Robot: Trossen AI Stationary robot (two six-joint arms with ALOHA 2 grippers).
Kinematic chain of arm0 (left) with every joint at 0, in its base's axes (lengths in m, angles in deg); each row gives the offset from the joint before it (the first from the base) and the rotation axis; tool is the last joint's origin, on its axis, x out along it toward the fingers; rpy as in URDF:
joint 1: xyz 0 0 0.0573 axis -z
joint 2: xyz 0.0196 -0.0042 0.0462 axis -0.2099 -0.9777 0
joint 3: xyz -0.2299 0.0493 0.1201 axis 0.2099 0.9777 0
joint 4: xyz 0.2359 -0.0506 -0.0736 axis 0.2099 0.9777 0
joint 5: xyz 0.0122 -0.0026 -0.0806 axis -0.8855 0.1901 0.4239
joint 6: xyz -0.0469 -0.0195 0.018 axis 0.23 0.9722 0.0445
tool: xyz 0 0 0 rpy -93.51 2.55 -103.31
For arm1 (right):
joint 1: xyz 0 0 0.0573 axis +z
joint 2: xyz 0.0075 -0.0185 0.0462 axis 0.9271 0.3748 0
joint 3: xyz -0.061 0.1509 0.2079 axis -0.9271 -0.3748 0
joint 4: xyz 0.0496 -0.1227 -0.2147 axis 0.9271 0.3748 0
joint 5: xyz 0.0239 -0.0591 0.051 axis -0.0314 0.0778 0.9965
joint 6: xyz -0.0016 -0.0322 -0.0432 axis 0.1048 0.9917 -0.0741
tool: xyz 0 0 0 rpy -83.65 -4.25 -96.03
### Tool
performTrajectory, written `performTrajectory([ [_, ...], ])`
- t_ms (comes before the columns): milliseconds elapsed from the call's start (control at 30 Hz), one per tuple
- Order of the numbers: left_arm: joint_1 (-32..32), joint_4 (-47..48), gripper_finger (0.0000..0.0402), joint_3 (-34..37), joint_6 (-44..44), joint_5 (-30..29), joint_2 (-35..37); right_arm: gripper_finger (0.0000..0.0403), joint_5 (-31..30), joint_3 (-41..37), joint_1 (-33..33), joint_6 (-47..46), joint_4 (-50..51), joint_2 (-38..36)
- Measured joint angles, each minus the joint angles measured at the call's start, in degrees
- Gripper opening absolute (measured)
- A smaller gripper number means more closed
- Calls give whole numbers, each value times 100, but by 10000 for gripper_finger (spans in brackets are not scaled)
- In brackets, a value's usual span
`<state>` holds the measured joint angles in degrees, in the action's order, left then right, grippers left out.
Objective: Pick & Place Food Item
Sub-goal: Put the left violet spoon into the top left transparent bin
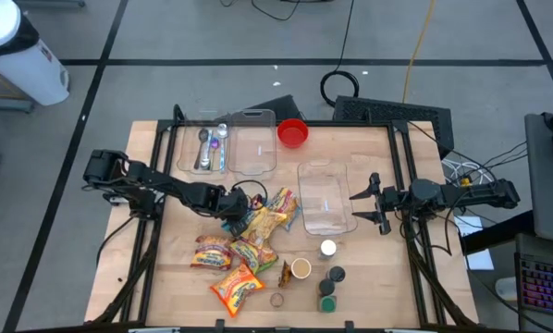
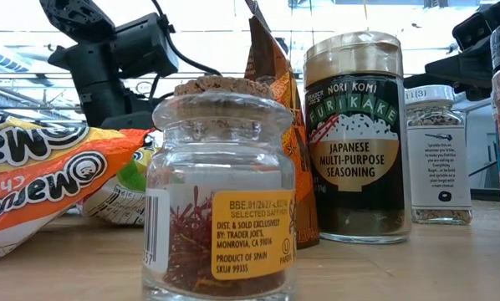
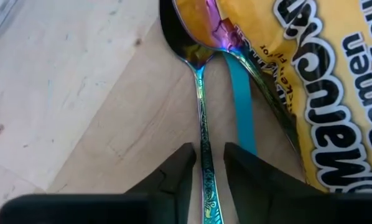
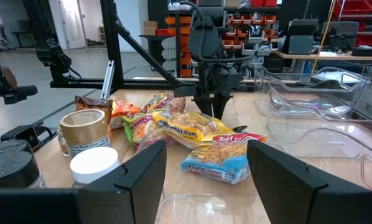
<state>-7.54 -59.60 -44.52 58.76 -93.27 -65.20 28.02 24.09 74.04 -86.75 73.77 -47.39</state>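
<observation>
Because the ramen packet (image 3: pixel 323 81) lying on the worktop (image 3: pixel 68 106) beside the iridescent spoon (image 3: pixel 203 124) is light, crinkly and crushable, the left hand (image 3: pixel 206 168), fingers slightly parted astride the spoon handle, should pinch its edge seam gently.

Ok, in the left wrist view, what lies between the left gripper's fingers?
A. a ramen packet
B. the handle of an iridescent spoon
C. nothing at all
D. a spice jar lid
B. The iridescent spoon lies on the wood, its handle running between the left gripper fingers, with the yellow ramen packet off to one side, outside the fingers.
</observation>
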Motion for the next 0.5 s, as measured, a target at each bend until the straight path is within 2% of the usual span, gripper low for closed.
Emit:
performTrajectory([
  [100, 16, 2, 109, 2, -211, -27, 0, 219, 1, 0, 1, 0, 0, 1],
  [167, 28, 9, 95, 2, -336, -7, 0, 219, -1, 0, 0, 0, 0, -1],
  [367, 26, 48, 14, 2, -374, -22, 4, 215, 1, 0, -1, 0, 0, 0],
  [500, 28, 43, 19, 2, -399, -75, 4, 218, -1, 0, 0, 0, 0, 1],
])
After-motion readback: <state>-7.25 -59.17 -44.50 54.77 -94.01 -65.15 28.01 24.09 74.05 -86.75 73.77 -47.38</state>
